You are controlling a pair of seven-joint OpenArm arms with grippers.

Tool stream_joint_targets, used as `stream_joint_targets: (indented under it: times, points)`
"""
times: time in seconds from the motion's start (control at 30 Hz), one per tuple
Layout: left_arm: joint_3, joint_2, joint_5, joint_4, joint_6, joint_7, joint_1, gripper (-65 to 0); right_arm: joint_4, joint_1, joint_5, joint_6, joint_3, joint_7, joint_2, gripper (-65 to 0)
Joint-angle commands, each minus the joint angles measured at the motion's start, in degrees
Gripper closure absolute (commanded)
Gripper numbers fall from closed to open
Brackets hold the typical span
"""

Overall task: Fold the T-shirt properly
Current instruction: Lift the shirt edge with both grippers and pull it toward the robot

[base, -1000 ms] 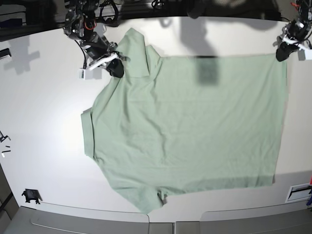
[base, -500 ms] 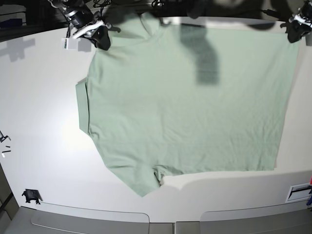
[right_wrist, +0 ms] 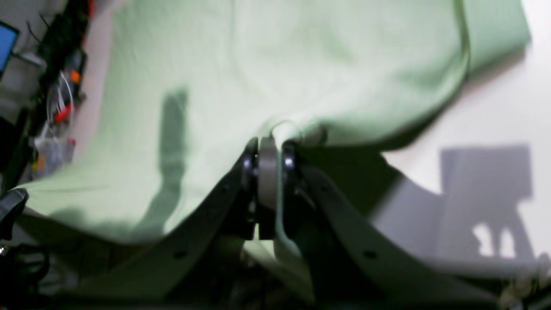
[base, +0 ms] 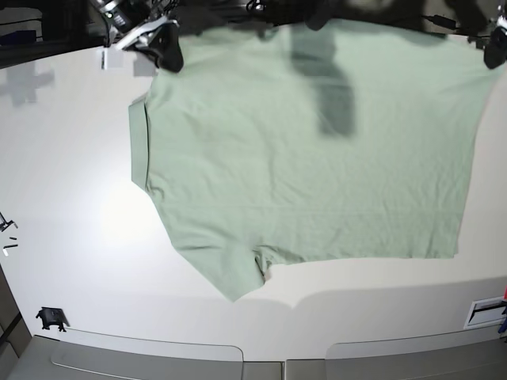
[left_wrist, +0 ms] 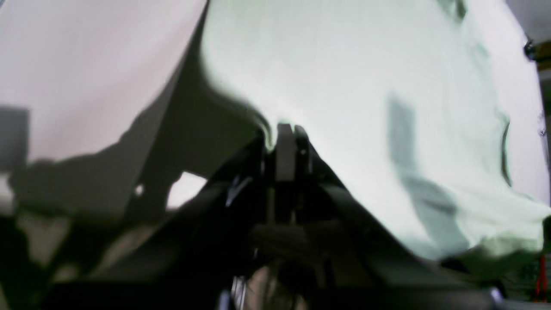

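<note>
The pale mint-green T-shirt hangs spread out, lifted by its far edge over the white table. Its collar band is at the left and one sleeve droops at the lower left. My right gripper, at the top left of the base view, is shut on the shirt's shoulder. My left gripper, at the top right, is shut on the shirt's hem corner. The fabric stretches between both grippers.
A small black part lies at the table's front left. A white tray shows at the front right edge. Grey bins run along the near edge. Cables and electronics stand behind the table.
Both grippers have risen and moved toward the far edge, carrying the shirt's top edge up. The shirt stayed stretched between the grippers, and its lower edge slid away from the front.
</note>
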Motion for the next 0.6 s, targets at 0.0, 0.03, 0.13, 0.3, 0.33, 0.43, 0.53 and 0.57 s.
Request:
stream_joint_targets:
  times: [0.0, 0.03, 0.13, 0.3, 0.33, 0.43, 0.53, 0.57]
  points:
    - [-0.6, -1.0, -0.7, 0.8, -0.7, -1.3, -1.0, 0.0, 1.1, 1.4, 0.1, 0.4, -0.4, 1.2, 0.3, 0.0]
    - [-0.5, -1.1, 0.5, 0.8, -0.7, -1.3, -2.9, 0.0, 1.0, 3.1, -1.5, 0.3, -1.1, 1.3, 0.3, 0.0]
    - [1.0, -1.2, 5.4, 0.8, -0.7, -2.9, -8.0, 0.0, -0.7, 8.5, -7.4, -0.8, -3.5, 3.5, 0.3, 0.0]
    - [6.1, -1.2, 17.4, 0.8, -0.7, -10.3, -14.8, 0.0, -8.2, 17.9, -15.2, -3.5, -5.0, 6.6, -0.4, 0.0]
    - [7.2, -1.2, 19.7, 0.8, 0.2, -11.1, -16.0, 0.0, -10.3, 19.6, -15.3, -3.5, -5.0, 6.6, -0.3, 0.0]
    - [9.8, -1.2, 25.0, 0.8, 2.8, -12.7, -18.9, 0.0, -16.2, 24.1, -15.3, -3.5, -5.0, 6.6, -0.3, 0.0]
    - [12.1, -1.2, 27.9, 0.8, 3.9, -12.9, -20.6, 0.0, -20.6, 27.5, -15.2, -3.4, -5.0, 6.6, -0.3, 0.0]
    - [12.7, -1.1, 28.7, 0.8, 4.2, -12.9, -20.9, 0.0, -21.5, 28.3, -15.2, -3.4, -5.0, 6.6, -0.4, 0.0]
